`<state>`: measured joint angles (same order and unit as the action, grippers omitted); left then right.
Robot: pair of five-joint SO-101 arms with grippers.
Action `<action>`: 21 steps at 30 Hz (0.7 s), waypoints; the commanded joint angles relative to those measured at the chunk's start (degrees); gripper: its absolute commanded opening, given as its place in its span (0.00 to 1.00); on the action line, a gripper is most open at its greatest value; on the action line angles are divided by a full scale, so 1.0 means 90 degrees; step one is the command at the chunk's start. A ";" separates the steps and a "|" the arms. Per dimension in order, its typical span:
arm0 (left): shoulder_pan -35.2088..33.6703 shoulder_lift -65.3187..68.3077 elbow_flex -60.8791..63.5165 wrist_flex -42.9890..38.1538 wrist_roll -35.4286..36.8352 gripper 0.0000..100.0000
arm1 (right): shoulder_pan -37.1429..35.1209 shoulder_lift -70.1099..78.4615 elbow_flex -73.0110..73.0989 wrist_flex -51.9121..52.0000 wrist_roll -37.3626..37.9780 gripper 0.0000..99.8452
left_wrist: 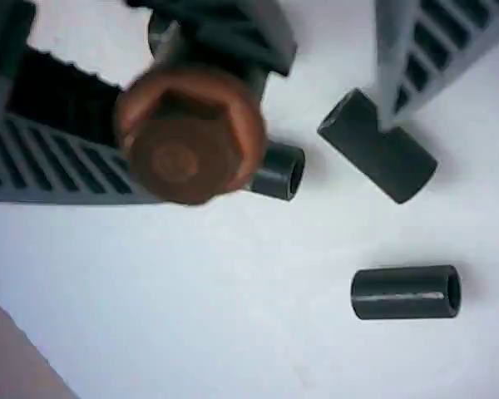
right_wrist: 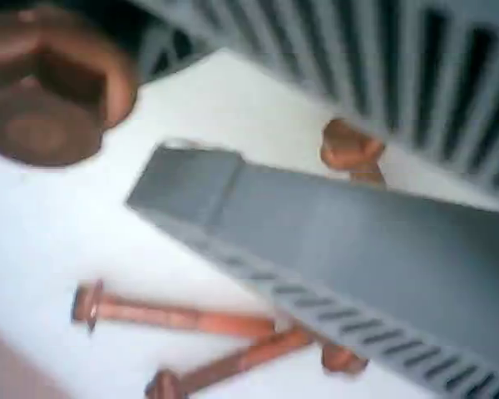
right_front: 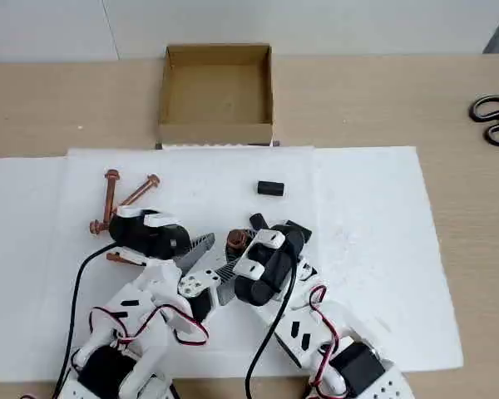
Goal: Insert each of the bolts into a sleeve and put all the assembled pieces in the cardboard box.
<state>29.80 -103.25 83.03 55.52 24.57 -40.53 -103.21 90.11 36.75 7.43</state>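
A copper bolt (right_front: 235, 241) is held up head-first between the two arms, with something dark around its shaft. My right gripper (right_front: 239, 249) is shut on it. The bolt's hex head (left_wrist: 191, 137) also sits in front of one finger (left_wrist: 58, 170) of my left gripper (left_wrist: 270, 158), which is open. Loose black sleeves (left_wrist: 407, 291) (left_wrist: 378, 145) (left_wrist: 279, 170) lie on the paper; another view shows one sleeve (right_front: 270, 189). Spare bolts (right_front: 111, 199) (right_front: 139, 190) lie to the left, and in the right wrist view they (right_wrist: 175, 316) lie past a grey finger (right_wrist: 341, 241).
The cardboard box (right_front: 216, 133) stands open at the back centre, just beyond the white paper sheet (right_front: 366, 249). Scissors (right_front: 495, 120) lie at the far right edge. Another bolt (right_front: 121, 258) lies partly under the left arm. Cables hang by both arm bases.
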 commanded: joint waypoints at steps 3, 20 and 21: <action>-0.0400 -0.0059 -0.0874 -0.0068 -0.0068 0.11 | 0.0493 -0.0073 -0.0010 -0.0220 -0.0059 0.00; -0.2716 -0.0049 0.0181 -0.0850 -0.0068 0.01 | 0.2007 0.0015 -0.0205 -0.0220 -0.1143 0.00; -0.2930 -0.0049 0.0376 -0.0850 -0.0068 0.01 | 0.2085 0.0132 -0.0332 -0.0230 -0.1143 0.00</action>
<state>9.05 -103.34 83.74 49.36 24.22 -24.09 -102.77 92.75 36.48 -1.98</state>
